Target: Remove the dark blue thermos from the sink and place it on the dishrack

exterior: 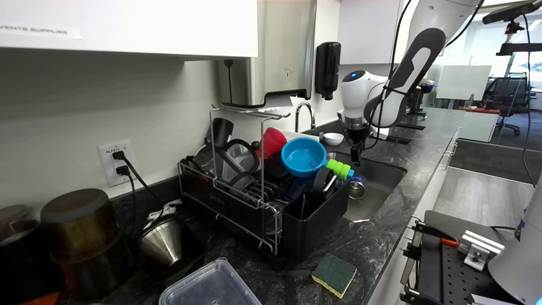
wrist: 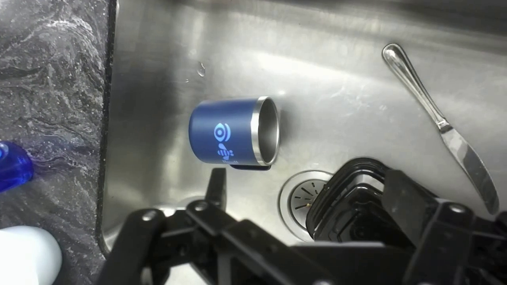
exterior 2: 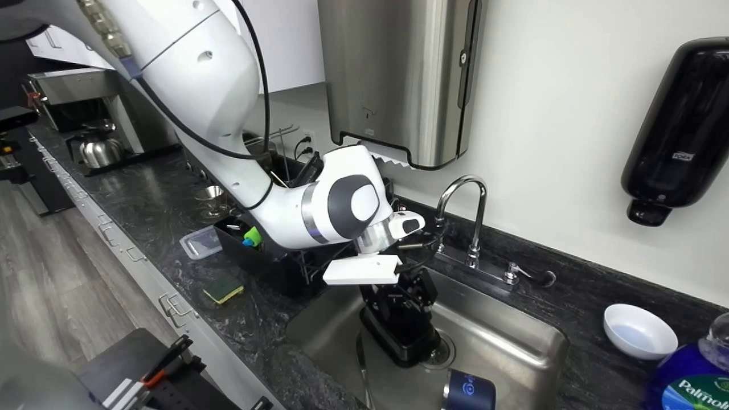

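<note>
The dark blue thermos [wrist: 223, 130] is a mug with a steel rim, lying on its side in the steel sink [wrist: 336, 75]. Its mouth faces right in the wrist view and its handle is mostly hidden below it. It also shows in both exterior views [exterior: 360, 178] [exterior 2: 471, 393]. My gripper [wrist: 309, 190] is open and empty above the sink. In the wrist view its fingers straddle the drain and a black container, and the left fingertip appears just below the thermos. The dishrack [exterior: 211, 184] stands beside the sink, loaded with dishes; the arm hides much of it in an exterior view.
The black container [wrist: 356, 194] and a knife [wrist: 427, 95] lie in the sink. A faucet [exterior 2: 481, 210] rises behind it. A white bowl [exterior 2: 641, 330] and a blue soap bottle [exterior 2: 692, 373] stand beside it. A blue pan [exterior: 302, 156] tops the rack; a sponge [exterior: 334, 271] lies in front.
</note>
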Motion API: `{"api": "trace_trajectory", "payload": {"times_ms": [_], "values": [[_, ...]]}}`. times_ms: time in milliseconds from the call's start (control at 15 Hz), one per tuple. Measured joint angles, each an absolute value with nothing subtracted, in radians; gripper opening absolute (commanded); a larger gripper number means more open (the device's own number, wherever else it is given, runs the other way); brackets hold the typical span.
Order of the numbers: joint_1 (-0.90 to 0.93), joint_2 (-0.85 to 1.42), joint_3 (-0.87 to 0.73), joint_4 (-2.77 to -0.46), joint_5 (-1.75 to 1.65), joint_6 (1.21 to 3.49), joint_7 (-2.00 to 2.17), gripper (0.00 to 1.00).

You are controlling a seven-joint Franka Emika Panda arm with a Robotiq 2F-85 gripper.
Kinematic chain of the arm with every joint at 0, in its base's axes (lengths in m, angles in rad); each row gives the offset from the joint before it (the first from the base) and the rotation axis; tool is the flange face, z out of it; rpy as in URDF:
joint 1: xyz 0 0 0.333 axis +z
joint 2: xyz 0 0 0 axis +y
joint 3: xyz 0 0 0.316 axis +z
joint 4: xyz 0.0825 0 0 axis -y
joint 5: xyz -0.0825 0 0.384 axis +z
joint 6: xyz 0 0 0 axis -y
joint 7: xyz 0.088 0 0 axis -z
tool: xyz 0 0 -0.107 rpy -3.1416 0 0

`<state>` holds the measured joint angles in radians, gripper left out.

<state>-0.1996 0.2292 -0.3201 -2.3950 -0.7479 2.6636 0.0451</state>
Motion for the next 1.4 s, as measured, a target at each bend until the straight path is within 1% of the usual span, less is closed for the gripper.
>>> {"api": "trace_trajectory", "payload": {"times_ms": [267,533,1067,1400], "values": [[-0.199,0.275,-0.329,-2.395,-0.819,2.726,0.082,1.0],[-0.194,0.313,-0.361,-2.384,-0.968,2.776,0.185,1.0],[-0.179,0.387,-0.409,-2.349,-1.242,2.789,0.434,1.0],[-0.179,0.475,-0.424,-2.315,-1.334,2.788,0.546,1.0]]}}
